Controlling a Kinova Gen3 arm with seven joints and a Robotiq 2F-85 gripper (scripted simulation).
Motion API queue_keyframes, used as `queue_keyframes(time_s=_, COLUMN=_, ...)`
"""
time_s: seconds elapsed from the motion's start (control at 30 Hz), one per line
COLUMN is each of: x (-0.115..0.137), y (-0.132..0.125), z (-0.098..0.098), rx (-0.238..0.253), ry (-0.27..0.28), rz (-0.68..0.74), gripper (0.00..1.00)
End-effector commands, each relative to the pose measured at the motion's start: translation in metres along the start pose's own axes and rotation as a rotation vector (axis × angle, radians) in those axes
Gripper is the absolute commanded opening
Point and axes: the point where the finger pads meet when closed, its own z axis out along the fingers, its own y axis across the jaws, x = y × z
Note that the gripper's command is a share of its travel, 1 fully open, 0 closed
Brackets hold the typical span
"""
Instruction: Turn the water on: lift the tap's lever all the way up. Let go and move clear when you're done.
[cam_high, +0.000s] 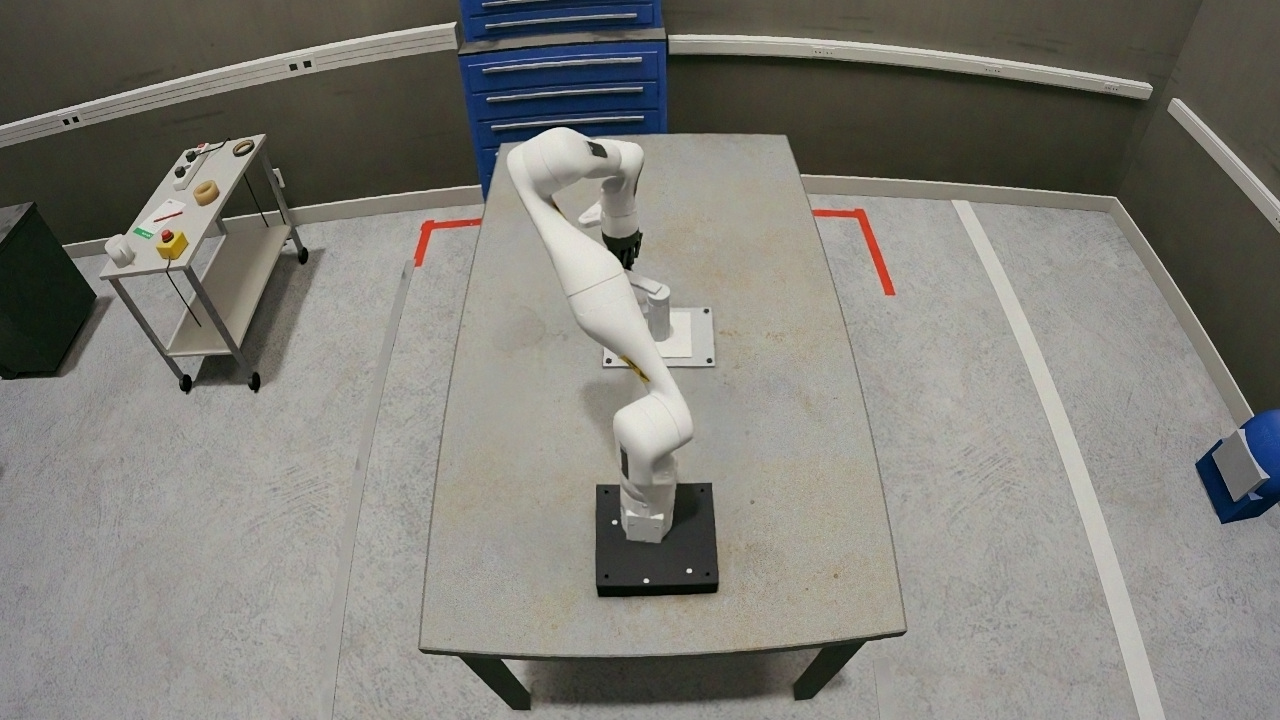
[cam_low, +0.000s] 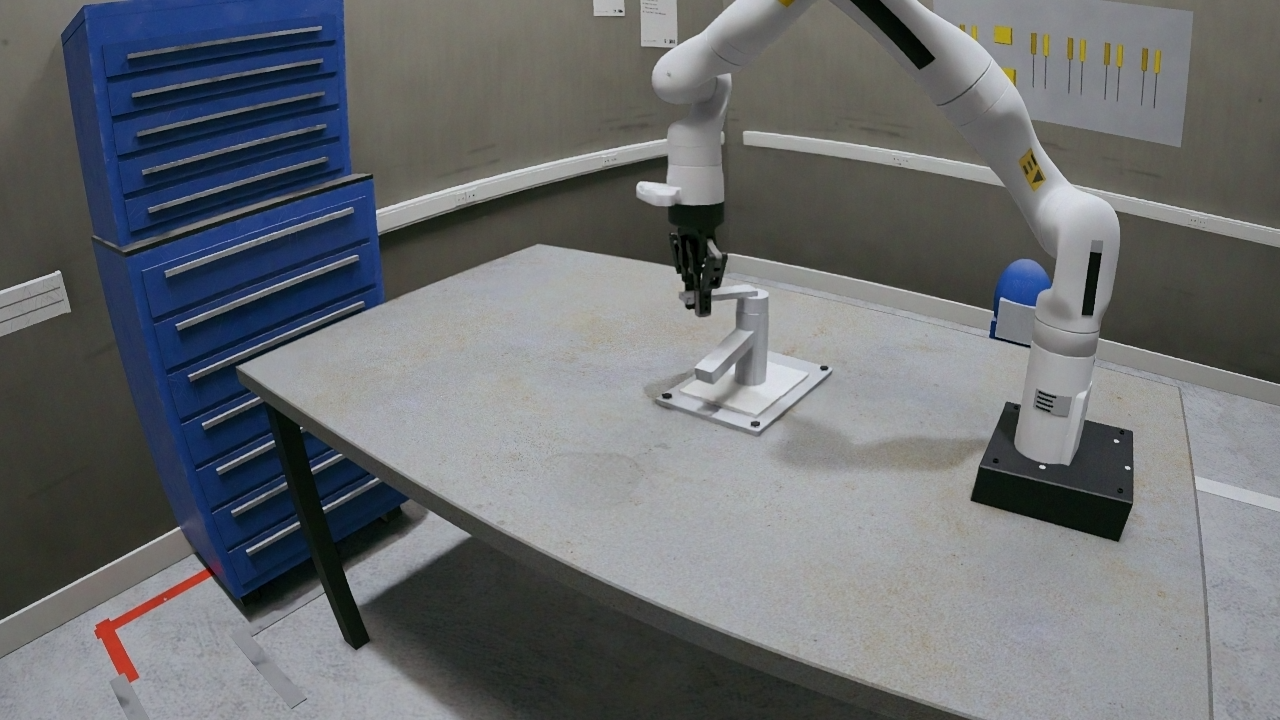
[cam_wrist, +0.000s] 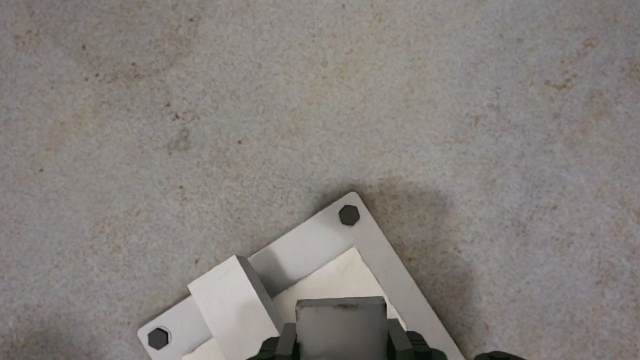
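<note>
A grey tap (cam_low: 750, 340) stands on a square plate (cam_low: 742, 394) bolted to the middle of the table. Its lever (cam_low: 726, 293) sticks out about level from the top of the tap body, and its spout (cam_low: 720, 362) slopes down below. My gripper (cam_low: 700, 300) points straight down and is shut on the lever's free end. In the wrist view the lever end (cam_wrist: 341, 325) sits between my fingers at the bottom edge, with the spout (cam_wrist: 235, 300) to its left. In the overhead view the arm hides part of the tap (cam_high: 657, 308).
My arm's black base (cam_low: 1056, 474) stands on the table at the right. A blue drawer cabinet (cam_low: 223, 268) stands beyond the table's left end. A small cart (cam_high: 192, 241) stands off to the side on the floor.
</note>
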Motion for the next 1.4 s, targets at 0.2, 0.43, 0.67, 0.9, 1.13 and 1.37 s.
queue_keyframes(time_s=0.2, x=-0.006, y=0.000, z=-0.019, rx=-0.002, ry=0.004, rz=0.001, gripper=0.10)
queue_keyframes(time_s=0.43, x=-0.012, y=0.000, z=-0.030, rx=-0.002, ry=0.004, rz=0.001, gripper=0.10)
queue_keyframes(time_s=0.67, x=-0.012, y=0.000, z=-0.030, rx=-0.002, ry=0.004, rz=0.001, gripper=0.10)
queue_keyframes(time_s=0.9, x=-0.012, y=0.000, z=-0.030, rx=-0.002, ry=0.004, rz=0.001, gripper=0.10)
queue_keyframes(time_s=1.13, x=-0.012, y=0.000, z=-0.030, rx=-0.002, ry=0.004, rz=0.001, gripper=0.10)
queue_keyframes(time_s=1.37, x=-0.012, y=0.000, z=-0.030, rx=-0.002, ry=0.004, rz=0.001, gripper=0.10)
